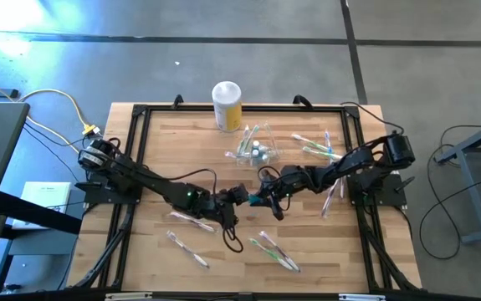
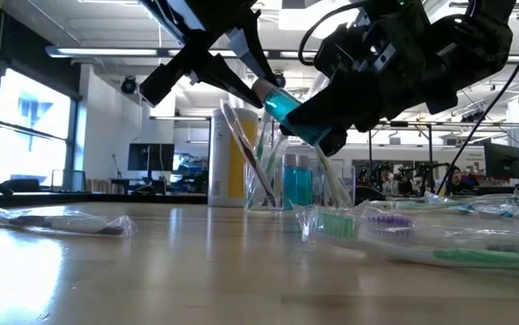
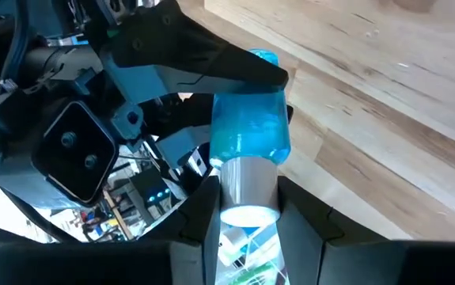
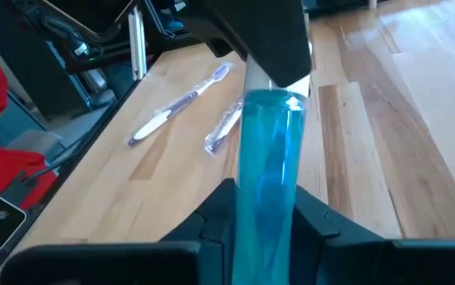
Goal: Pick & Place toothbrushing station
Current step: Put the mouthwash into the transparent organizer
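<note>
A blue see-through tube [image 2: 283,108] with a silver cap is held in the air over the table's middle, between both grippers. My left gripper [image 1: 242,197] is shut on its cap end, and my right gripper [image 1: 265,199] is shut on its blue body. The toothbrushing station [image 1: 255,151], a clear plastic holder with toothbrushes and small bottles in it, stands on the table behind them; it also shows in the low view [image 2: 273,185]. No gripper touches it. My left gripper pinches the tube's silver cap [image 3: 247,186] between its two fingers, which lie along the tube. The tube is lifted clear of the table and tilted. My right gripper pinches the tube's blue body [image 4: 268,178] between its two fingers. The fingers lie along the tube and come from the table's right side. The tube's capped end [image 4: 256,75] points away from this gripper, toward the other one.
A tall yellow canister [image 1: 227,106] with a white lid stands at the far edge. Wrapped toothbrushes lie scattered: near left [image 1: 188,248], near middle [image 1: 275,251], far right [image 1: 317,147], and close to the low camera [image 2: 394,226]. A black frame rims the table.
</note>
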